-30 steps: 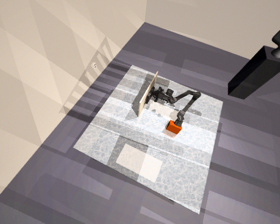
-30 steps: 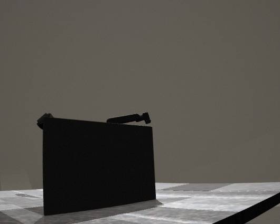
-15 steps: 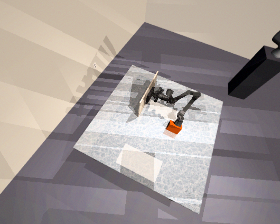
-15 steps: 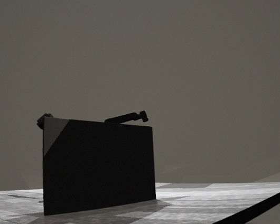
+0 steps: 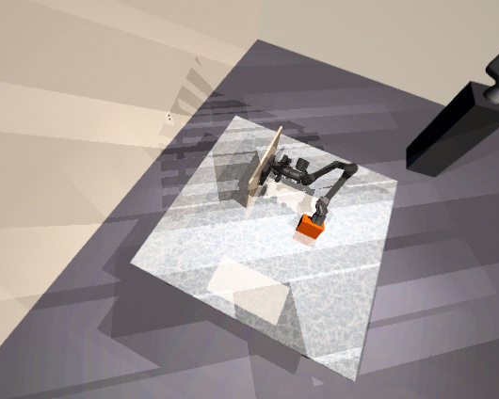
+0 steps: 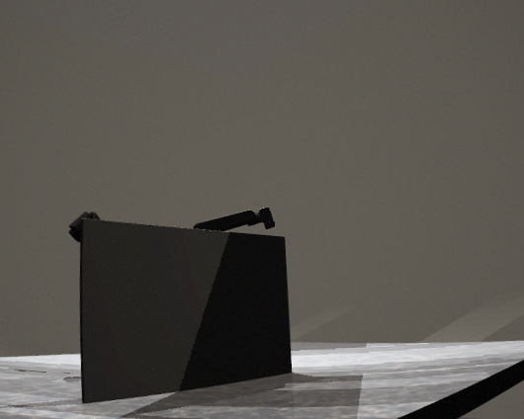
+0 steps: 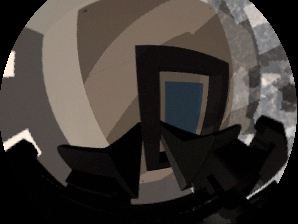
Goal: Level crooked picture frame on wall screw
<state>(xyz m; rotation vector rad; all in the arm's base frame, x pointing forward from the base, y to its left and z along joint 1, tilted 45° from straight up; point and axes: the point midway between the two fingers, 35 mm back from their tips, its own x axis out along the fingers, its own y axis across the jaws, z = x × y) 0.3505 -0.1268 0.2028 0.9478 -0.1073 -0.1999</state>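
Note:
The picture frame (image 7: pixel 148 85) (image 5: pixel 266 176) has dark bars, a beige inner border and a blue picture. It is at the upright beige wall panel (image 7: pixel 107 65) (image 5: pixel 252 190) (image 6: pixel 141 296). In the wrist view its near bar runs nearly upright between my fingertips. My gripper (image 7: pixel 149 124) is shut on that bar, towards its lower part in this view. The screw and the notched strip are hidden behind the frame. The exterior camera sees only the panel's back, which hides the frame and fingers. How level the frame hangs cannot be told from these views.
The arm reaches from its orange base (image 5: pixel 310 228) to the panel, with its elbow (image 5: pixel 349 167) bent out behind. An arm link (image 6: pixel 227 220) shows above the panel's top edge. All stand on a pale mottled table top (image 5: pixel 191 249). A tall black block (image 5: pixel 447 134) stands beyond the table.

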